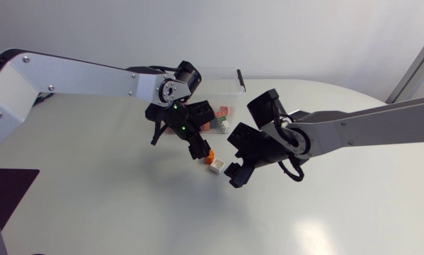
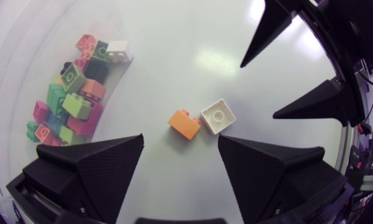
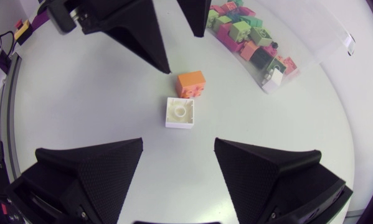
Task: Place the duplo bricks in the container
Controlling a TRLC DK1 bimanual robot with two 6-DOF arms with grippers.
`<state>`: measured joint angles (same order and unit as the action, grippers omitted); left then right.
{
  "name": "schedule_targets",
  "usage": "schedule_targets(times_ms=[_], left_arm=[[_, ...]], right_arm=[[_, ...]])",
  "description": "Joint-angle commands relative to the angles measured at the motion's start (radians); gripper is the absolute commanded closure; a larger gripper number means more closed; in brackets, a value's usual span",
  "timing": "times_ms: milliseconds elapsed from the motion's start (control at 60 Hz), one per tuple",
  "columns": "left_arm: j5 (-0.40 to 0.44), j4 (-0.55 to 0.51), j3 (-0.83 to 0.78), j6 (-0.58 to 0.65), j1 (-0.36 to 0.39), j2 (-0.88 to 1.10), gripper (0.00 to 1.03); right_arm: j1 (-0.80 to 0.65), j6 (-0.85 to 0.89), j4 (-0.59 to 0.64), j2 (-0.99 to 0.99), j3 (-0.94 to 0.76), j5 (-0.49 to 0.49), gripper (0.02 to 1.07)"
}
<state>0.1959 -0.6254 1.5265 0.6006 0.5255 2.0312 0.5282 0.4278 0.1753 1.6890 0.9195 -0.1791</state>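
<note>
Left gripper (image 2: pixel 180 144) and right gripper (image 3: pixel 178 144) hover spread wide, empty; orange brick (image 2: pixel 185 123) and white brick (image 2: pixel 218 116) lie touching on the table (image 2: pixel 174 50) just ahead of both, probably the next picks; the container (image 1: pixel 222 79) waits beside the left gripper.

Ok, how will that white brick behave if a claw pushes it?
The white brick looks like hard plastic, so probably stiff and light. Squat and flat-based, it should slide, not roll. A push could nudge the adjacent orange brick.
</note>
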Motion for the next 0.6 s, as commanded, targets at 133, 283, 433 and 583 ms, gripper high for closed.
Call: schedule_targets(times_ms=[133, 283, 433, 583], left_arm=[[-0.062, -0.036, 0.107, -0.099, 0.018, 0.100, 0.14], [-0.112, -0.071, 0.161, -0.168, 0.041, 0.156, 0.14], [-0.131, -0.089, 0.195, -0.217, 0.041, 0.187, 0.14], [-0.153, -0.089, 0.207, -0.243, 0.042, 0.205, 0.14]], right_arm=[[-0.011, 0.025, 0.016, 0.003, -0.004, 0.000, 0.23], [-0.016, 0.026, 0.016, -0.026, -0.027, -0.007, 0.23], [-0.017, 0.025, 0.016, -0.055, -0.051, -0.010, 0.23], [-0.017, 0.023, 0.016, -0.083, -0.076, -0.011, 0.23]])
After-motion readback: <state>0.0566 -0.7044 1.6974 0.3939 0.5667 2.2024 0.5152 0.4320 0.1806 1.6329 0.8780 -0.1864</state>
